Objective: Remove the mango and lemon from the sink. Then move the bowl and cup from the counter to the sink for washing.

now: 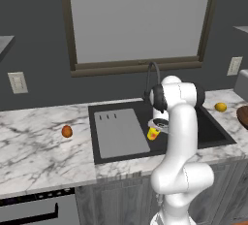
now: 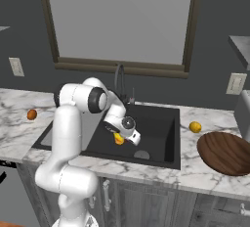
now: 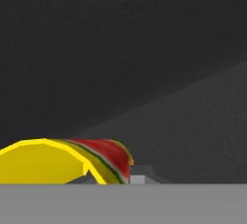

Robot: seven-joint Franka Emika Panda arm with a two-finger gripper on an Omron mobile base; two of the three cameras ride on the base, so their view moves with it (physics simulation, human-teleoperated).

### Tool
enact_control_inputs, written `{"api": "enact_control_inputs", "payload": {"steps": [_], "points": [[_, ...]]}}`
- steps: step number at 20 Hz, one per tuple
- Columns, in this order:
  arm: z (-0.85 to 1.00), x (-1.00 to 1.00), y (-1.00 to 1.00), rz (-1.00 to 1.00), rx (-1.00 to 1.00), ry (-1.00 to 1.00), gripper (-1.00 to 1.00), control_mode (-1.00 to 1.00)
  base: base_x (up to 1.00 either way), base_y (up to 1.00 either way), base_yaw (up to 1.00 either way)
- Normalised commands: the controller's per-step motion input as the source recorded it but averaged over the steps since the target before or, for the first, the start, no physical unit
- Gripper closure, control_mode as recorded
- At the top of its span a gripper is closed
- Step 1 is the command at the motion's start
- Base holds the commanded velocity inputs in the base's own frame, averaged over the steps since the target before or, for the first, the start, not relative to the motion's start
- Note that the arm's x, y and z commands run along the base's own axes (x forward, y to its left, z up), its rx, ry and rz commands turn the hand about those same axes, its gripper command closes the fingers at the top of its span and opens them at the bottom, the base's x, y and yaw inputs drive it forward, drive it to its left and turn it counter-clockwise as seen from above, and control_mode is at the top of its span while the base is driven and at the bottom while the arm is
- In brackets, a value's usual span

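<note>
The cup sat pinched in the gripper, the arm bent forward and down over the sink.

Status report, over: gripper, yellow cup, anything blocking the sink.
Gripper shut on small yellow cup, over black sink basin. Wide brown wooden bowl on marble counter. Nothing blocking.
</note>
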Motion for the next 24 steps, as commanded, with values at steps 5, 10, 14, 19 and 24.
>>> {"api": "enact_control_inputs", "payload": {"steps": [5,10,14,19,24], "points": [[-0.11,0.04,0.04,0.0,0.0,0.0,1.0,-1.0,0.0,0.0,0.0],[-0.09,0.01,0.09,0.0,0.0,0.0,1.0,-1.0,0.0,0.0,0.0],[-0.06,0.01,0.12,0.0,0.0,0.0,-1.0,-1.0,0.0,0.0,0.0],[-0.04,0.01,0.11,0.0,0.0,0.0,-1.0,-1.0,0.0,0.0,0.0],[0.0,0.0,0.11,0.0,0.0,0.0,-1.0,-1.0,0.0,0.0,0.0]]}}
